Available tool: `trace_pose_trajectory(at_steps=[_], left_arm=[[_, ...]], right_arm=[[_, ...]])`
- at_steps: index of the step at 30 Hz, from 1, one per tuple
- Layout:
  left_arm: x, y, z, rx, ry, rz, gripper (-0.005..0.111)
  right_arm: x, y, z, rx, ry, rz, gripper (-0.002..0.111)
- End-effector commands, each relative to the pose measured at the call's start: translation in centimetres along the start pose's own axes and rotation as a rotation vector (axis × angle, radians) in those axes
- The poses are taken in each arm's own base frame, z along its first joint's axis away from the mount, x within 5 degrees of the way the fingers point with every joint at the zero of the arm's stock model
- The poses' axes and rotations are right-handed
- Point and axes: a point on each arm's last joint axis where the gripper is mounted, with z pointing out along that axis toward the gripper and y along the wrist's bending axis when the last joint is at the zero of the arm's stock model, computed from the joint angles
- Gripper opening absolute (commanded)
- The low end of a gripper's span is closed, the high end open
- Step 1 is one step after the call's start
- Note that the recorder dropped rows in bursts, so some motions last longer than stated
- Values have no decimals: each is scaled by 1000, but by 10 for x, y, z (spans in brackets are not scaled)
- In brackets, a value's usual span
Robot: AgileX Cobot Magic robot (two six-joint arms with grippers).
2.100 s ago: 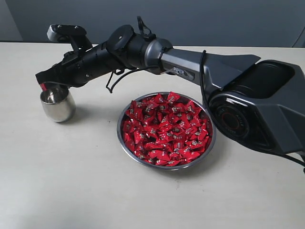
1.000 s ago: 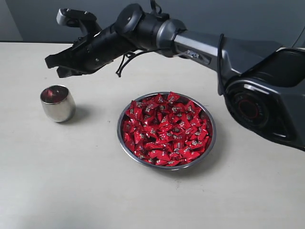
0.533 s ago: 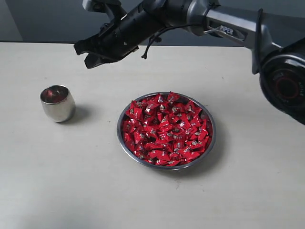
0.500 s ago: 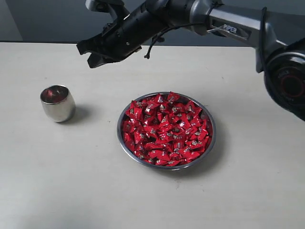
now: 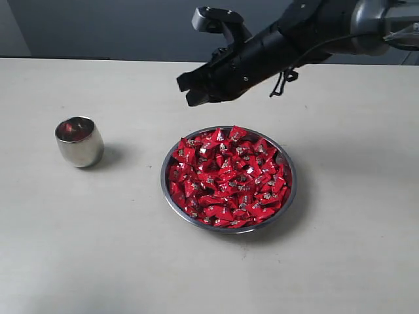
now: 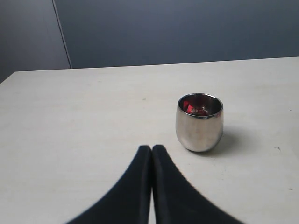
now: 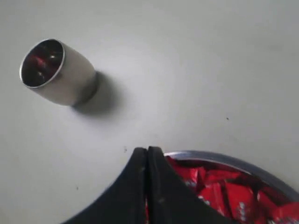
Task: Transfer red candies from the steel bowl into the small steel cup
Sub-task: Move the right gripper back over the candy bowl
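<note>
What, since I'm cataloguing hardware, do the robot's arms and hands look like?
The right hand is black with two tapered fingers, a grey camera mount above, a black cable looped beneath and a silver-grey arm link behind. The left hand shows matching black fingers.

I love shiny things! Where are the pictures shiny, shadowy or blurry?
Exterior view: the small steel cup casts a soft shadow toward the steel bowl, and the red candies glint. Left wrist view: the cup is sharp, the left tool a dark blur. Right wrist view: everything looks soft, the right tool most.
</note>
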Motion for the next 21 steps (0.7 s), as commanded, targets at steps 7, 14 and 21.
trace_pose_trajectory(at_steps=[7, 14, 21], left_arm=[[1, 0, 0, 0, -2, -3, 0], [1, 0, 0, 0, -2, -3, 0], [1, 0, 0, 0, -2, -3, 0]], right_arm=[[50, -34, -37, 81, -15, 89, -1], [77, -36, -31, 65, 65, 110, -1], [89, -35, -21, -6, 148, 143, 0]])
